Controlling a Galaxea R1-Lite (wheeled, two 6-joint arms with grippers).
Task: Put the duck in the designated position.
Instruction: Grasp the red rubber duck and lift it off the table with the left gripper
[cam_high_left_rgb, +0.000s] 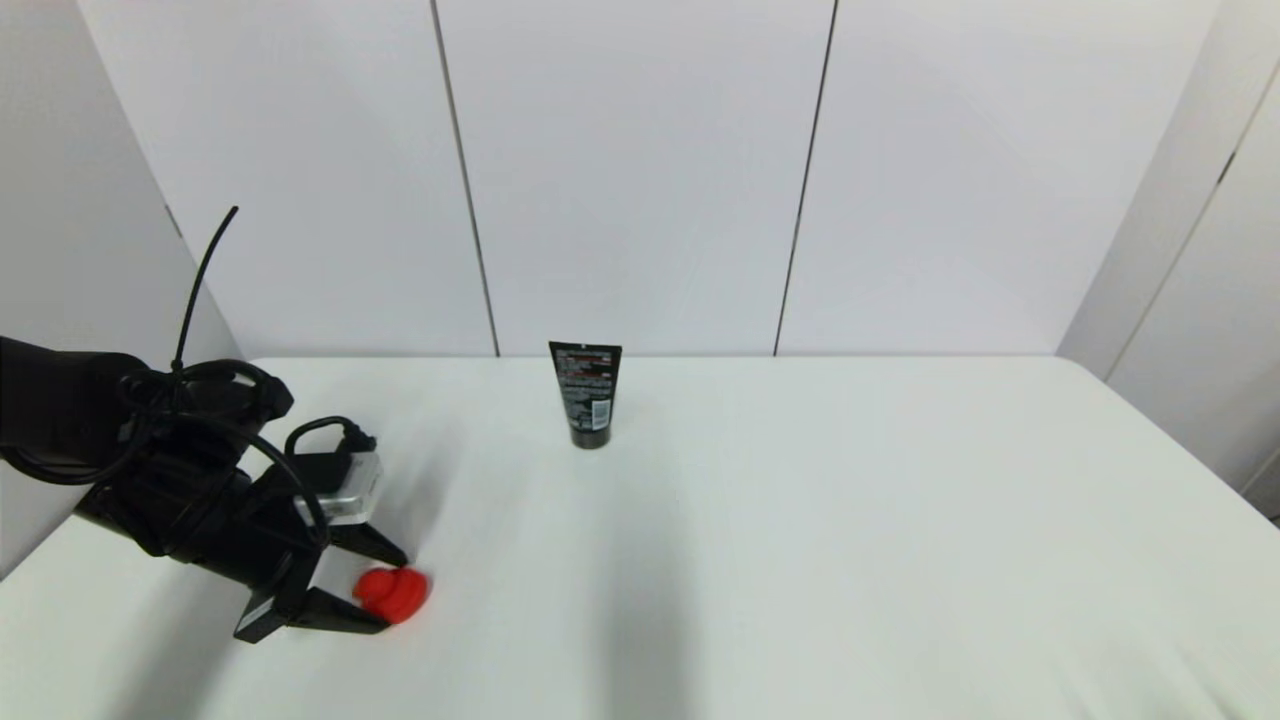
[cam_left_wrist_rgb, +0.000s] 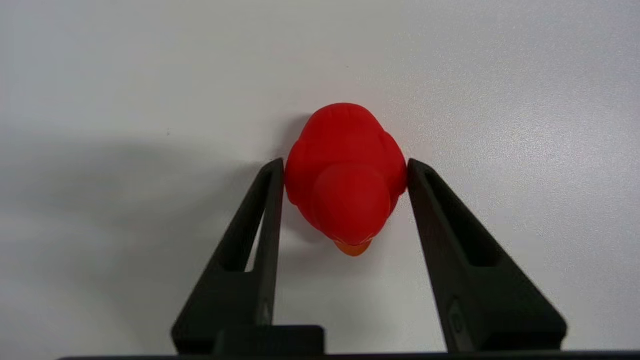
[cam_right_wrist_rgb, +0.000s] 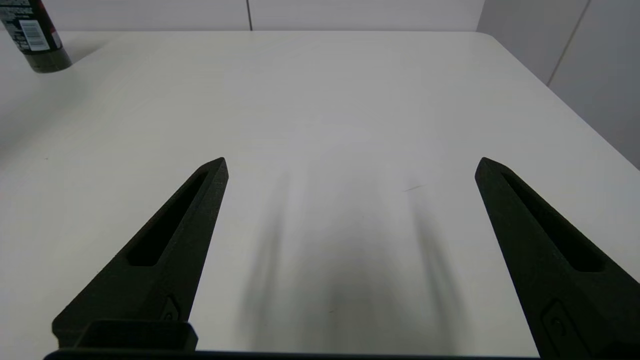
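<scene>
White wall panels stand behind a white desk (cam_high_left_rgb: 800, 520). Out at eight o'clock on its surface, the left claw (cam_high_left_rgb: 385, 590) reaches in low from the left edge, its two black fingers (cam_left_wrist_rgb: 260, 210) pressed against either flank of the duck (cam_high_left_rgb: 395, 594), which sits on the desk between the tips with its orange beak turned back toward the wrist. Up at twelve o'clock a black tube (cam_high_left_rgb: 587, 394) stands upright, well apart from the duck. On the right, the right claw (cam_right_wrist_rgb: 350, 165) hangs over bare desk, spread wide and holding nothing.
</scene>
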